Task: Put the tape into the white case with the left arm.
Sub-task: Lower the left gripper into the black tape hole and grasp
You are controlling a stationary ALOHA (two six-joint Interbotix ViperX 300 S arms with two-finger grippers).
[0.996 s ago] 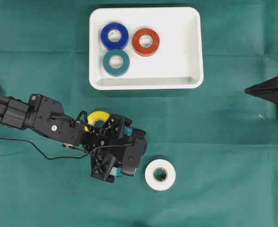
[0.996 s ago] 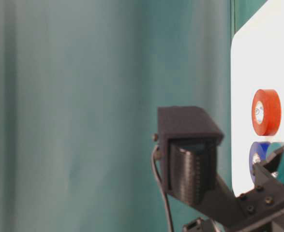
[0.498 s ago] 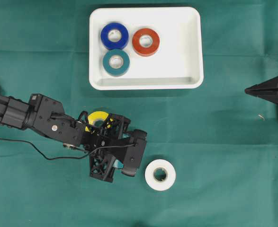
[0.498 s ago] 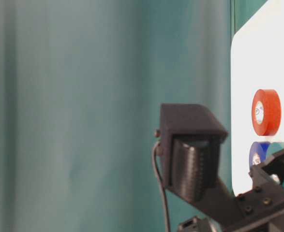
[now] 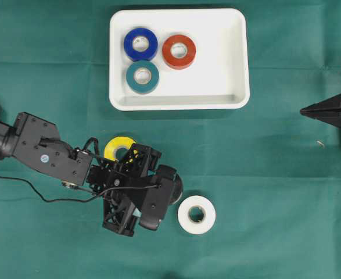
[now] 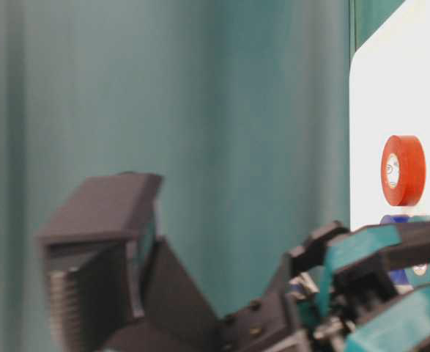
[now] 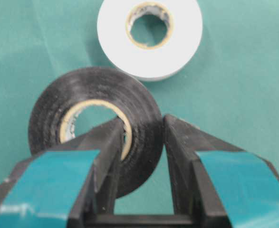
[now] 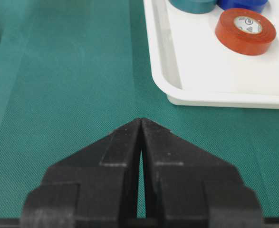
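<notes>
Fingers of my left hand (image 7: 139,142) pinch the black tape's (image 7: 94,128) wall, seemingly firmly; white case (image 5: 179,103) lies up-desk toward the far edge, beyond the yellow roll (image 5: 119,146).

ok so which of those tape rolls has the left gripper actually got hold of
The black roll. The left gripper pinches its wall, one finger through the core. The white roll and yellow roll lie free on the cloth.

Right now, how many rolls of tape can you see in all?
6. In the white case: blue roll, red roll, teal roll. On the green cloth: yellow roll, white roll. Pinched by the left arm's fingers: black roll.
</notes>
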